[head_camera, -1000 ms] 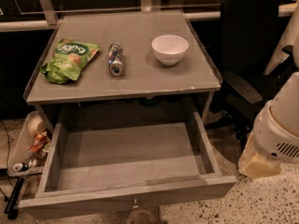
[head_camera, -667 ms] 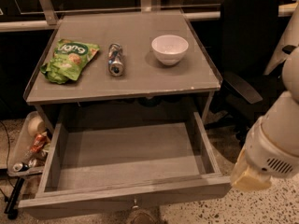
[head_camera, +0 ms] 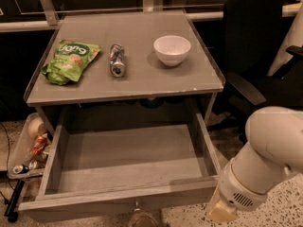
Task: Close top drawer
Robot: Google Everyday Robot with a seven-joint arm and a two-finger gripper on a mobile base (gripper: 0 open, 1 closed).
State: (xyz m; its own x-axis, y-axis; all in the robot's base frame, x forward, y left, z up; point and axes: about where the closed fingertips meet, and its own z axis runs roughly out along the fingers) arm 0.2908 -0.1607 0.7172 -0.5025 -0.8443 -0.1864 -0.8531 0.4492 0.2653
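The top drawer (head_camera: 128, 200) is pulled far out from under the grey table top (head_camera: 142, 79). It is a wide, shallow grey box, and its inside is bare. A small knob (head_camera: 137, 205) shows at the centre of its front, at the bottom edge of the view. My white arm (head_camera: 270, 155) comes in from the lower right. The gripper (head_camera: 220, 213) at its cream-coloured end sits low by the drawer front's right corner, close to or touching it.
On the table top lie a green snack bag (head_camera: 70, 60), a can on its side (head_camera: 117, 59) and a white bowl (head_camera: 172, 49). A black office chair (head_camera: 255, 56) stands to the right. A tray of bottles and trash (head_camera: 28, 148) sits at lower left.
My arm has moved left and down, bringing the gripper end from beside the drawer to its front right corner. The drawer stands as far open as before.
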